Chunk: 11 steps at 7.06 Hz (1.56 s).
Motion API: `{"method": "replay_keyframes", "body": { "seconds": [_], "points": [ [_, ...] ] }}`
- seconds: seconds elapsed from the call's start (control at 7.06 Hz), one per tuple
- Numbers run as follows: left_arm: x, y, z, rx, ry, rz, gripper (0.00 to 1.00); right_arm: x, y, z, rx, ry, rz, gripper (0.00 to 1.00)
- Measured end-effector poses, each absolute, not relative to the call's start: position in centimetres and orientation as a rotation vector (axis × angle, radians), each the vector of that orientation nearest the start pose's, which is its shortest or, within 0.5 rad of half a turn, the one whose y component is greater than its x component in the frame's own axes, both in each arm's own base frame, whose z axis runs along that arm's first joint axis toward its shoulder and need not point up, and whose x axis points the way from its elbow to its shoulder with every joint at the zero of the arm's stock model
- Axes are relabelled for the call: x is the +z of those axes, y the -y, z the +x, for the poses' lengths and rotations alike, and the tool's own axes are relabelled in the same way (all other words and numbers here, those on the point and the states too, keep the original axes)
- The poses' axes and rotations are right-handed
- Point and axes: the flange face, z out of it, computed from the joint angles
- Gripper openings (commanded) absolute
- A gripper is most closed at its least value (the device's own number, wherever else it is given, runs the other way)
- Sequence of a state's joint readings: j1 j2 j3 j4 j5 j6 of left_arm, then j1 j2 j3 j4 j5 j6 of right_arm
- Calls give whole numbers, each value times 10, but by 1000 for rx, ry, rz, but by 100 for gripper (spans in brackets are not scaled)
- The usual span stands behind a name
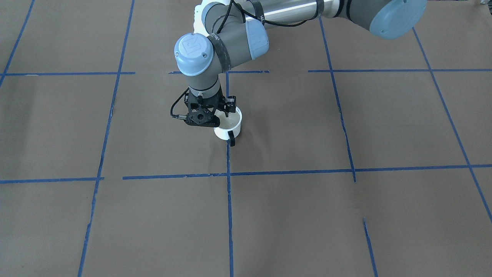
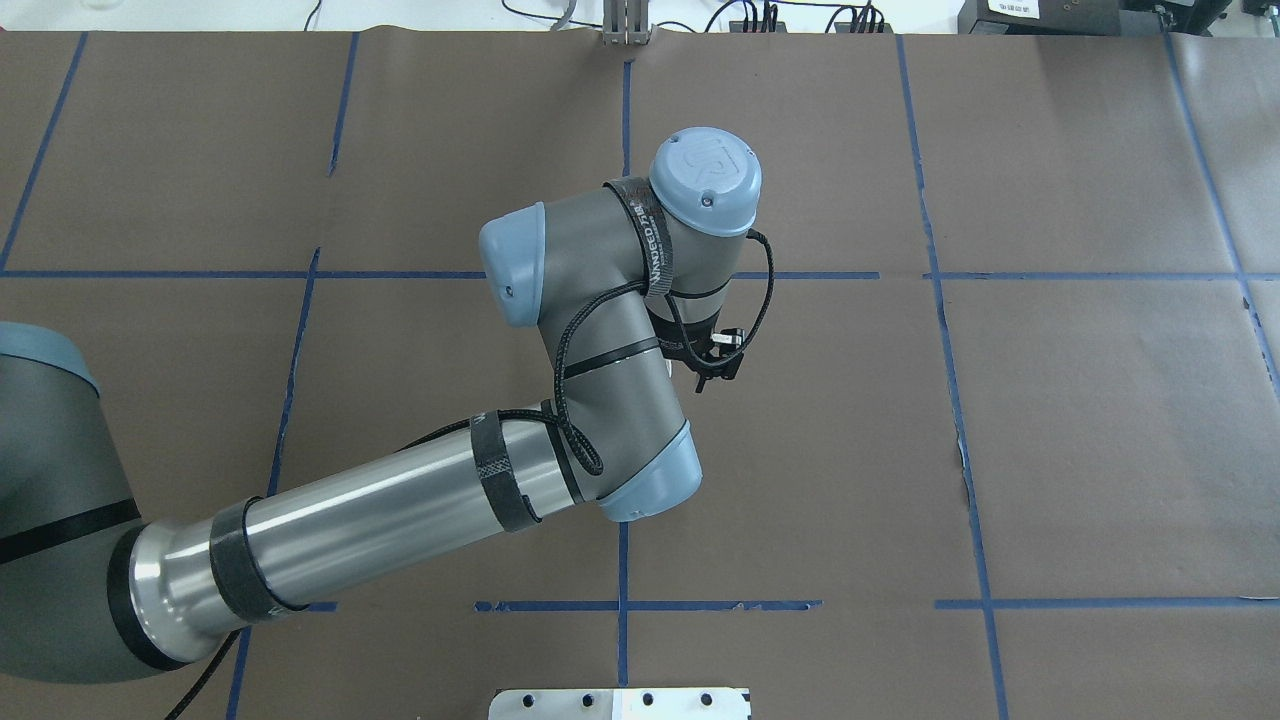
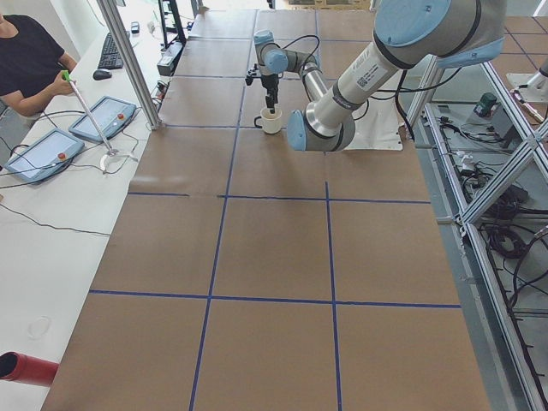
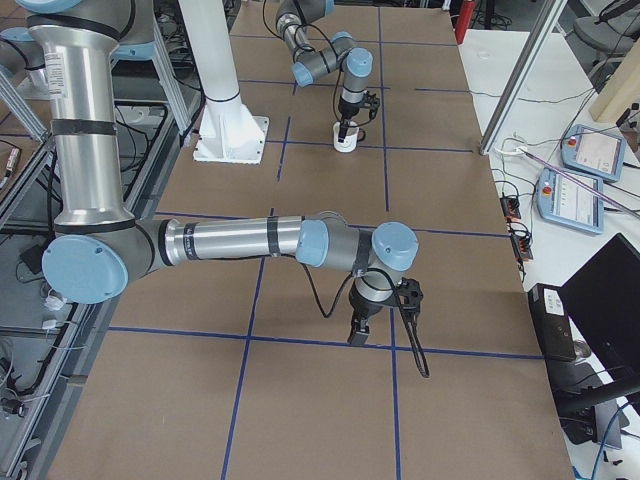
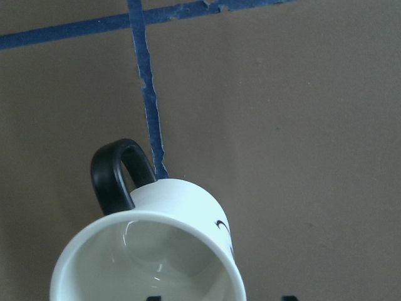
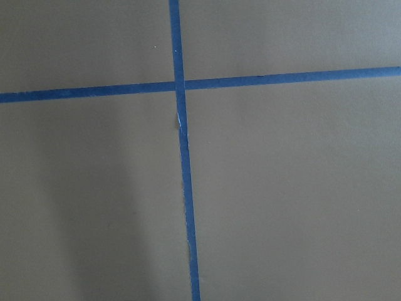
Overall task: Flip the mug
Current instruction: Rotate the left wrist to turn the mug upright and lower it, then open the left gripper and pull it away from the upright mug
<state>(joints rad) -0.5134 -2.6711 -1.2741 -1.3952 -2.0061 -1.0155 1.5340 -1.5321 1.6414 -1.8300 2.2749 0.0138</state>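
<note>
On the brown paper, astride a blue tape line, the mug stands mouth up, its handle toward the operators' side. The left gripper hangs vertically from a bent wrist, jaws apparently parted across the far rim wall, presumably for a rim grasp or release. The right gripper hovers well apart, and its state cannot be told.

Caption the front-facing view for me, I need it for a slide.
Left gripper at the rim of the upright white mug, its black handle toward the camera, on a blue-taped table.
</note>
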Motion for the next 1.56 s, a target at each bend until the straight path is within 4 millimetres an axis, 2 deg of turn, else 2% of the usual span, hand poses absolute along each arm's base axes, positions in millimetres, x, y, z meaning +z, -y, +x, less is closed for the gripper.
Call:
{"method": "replay_keyframes", "body": {
  "seconds": [0.14, 0.28, 0.42, 0.57, 0.71, 0.99, 1.56],
  "points": [
    [77, 463, 629, 190, -756, -33, 100, 634, 496, 51, 31, 699, -162, 100],
    [64, 465, 607, 209, -771, -4, 100, 635, 496, 51, 31, 699, -162, 100],
    [56, 471, 574, 208, -794, 34, 100, 635, 496, 51, 31, 699, -162, 100],
    [63, 475, 535, 209, -819, 79, 100, 635, 496, 51, 31, 699, -162, 100],
    [79, 484, 492, 225, -830, 134, 100, 635, 496, 51, 31, 699, -162, 100],
    [123, 516, 409, 270, -800, 240, 100, 635, 496, 51, 31, 699, -162, 100],
    [236, 585, 239, 406, -637, 382, 100, 635, 496, 51, 31, 699, -162, 100]
  ]
}}
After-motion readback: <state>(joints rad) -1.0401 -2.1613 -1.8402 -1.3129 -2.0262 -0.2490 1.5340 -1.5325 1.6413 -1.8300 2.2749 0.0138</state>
